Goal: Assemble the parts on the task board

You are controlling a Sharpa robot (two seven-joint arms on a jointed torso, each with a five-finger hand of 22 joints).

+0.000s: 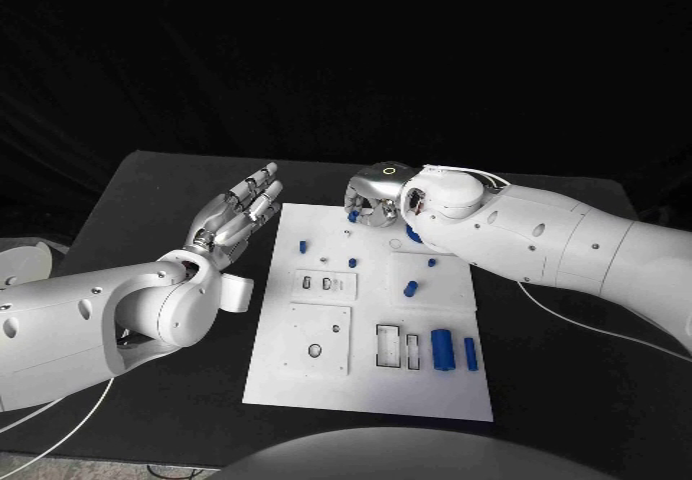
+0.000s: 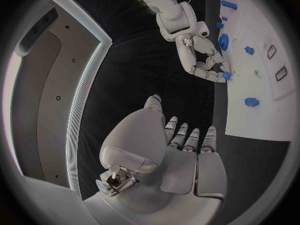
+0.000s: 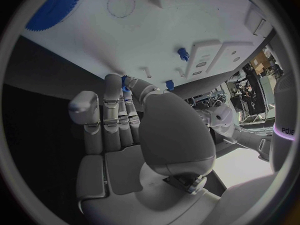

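Observation:
The white task board [image 1: 433, 385] lies in the middle of the black table. My right hand [image 1: 378, 192] hangs over the board's far edge with its fingertips down, pinching a small blue part [image 1: 353, 214]; the left wrist view shows that part [image 2: 226, 76] at the right hand's [image 2: 199, 55] fingertips, and the right wrist view shows it [image 3: 125, 83] between the fingers. A blue gear [image 1: 414, 236] lies just under the right wrist. My left hand [image 1: 240, 209] is held flat with fingers spread beside the board's far left corner, holding nothing.
Small blue pegs [image 1: 303, 245] [image 1: 411, 289] stand on the board's far half. Two blue cylinders [image 1: 443, 350] lie at its near right beside rectangular slots [image 1: 389, 343]. A square plate [image 1: 320, 338] sits at the near left. Black table [image 1: 173, 180] surrounds the board.

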